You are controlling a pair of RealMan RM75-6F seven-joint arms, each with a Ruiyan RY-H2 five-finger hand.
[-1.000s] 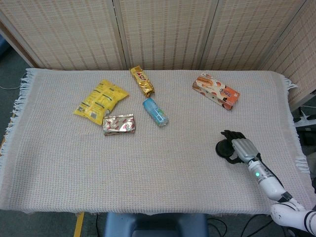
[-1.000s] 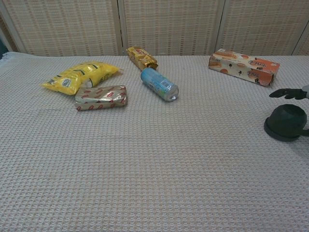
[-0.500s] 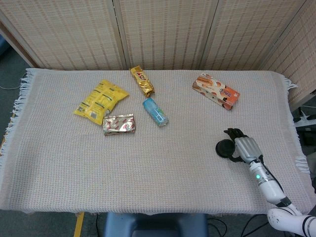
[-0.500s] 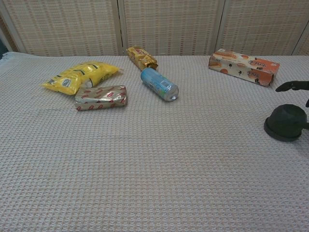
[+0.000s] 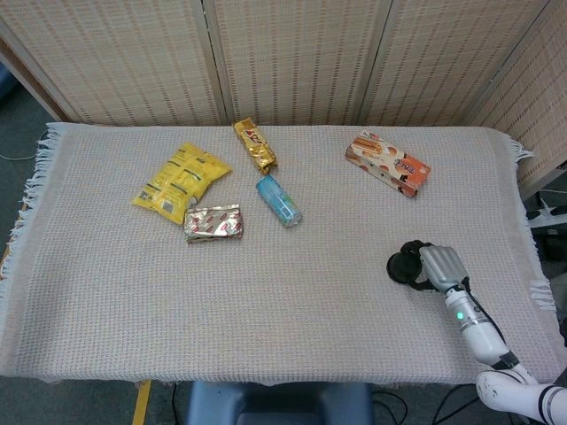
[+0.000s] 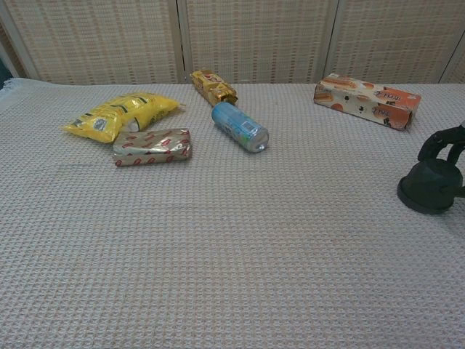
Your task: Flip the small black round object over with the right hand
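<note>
Right hand (image 5: 440, 265) | fingers (image 6: 441, 140) curled over small black round object (image 6: 430, 186), firm hold unclear | risk: object slides out of fingers.

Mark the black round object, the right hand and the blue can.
black round object (image 6: 430, 187), chest view, on its domed body.
right hand (image 5: 440, 267), head view, on the back of the hand.
blue can (image 6: 240, 126), chest view, on its side, mid-length.

Black dome (image 6: 430, 185), yellow bag (image 5: 181, 180), light blue can (image 5: 279, 201), orange-and-white box (image 5: 387, 163), beige waffle-weave cloth (image 5: 283, 319).
</note>
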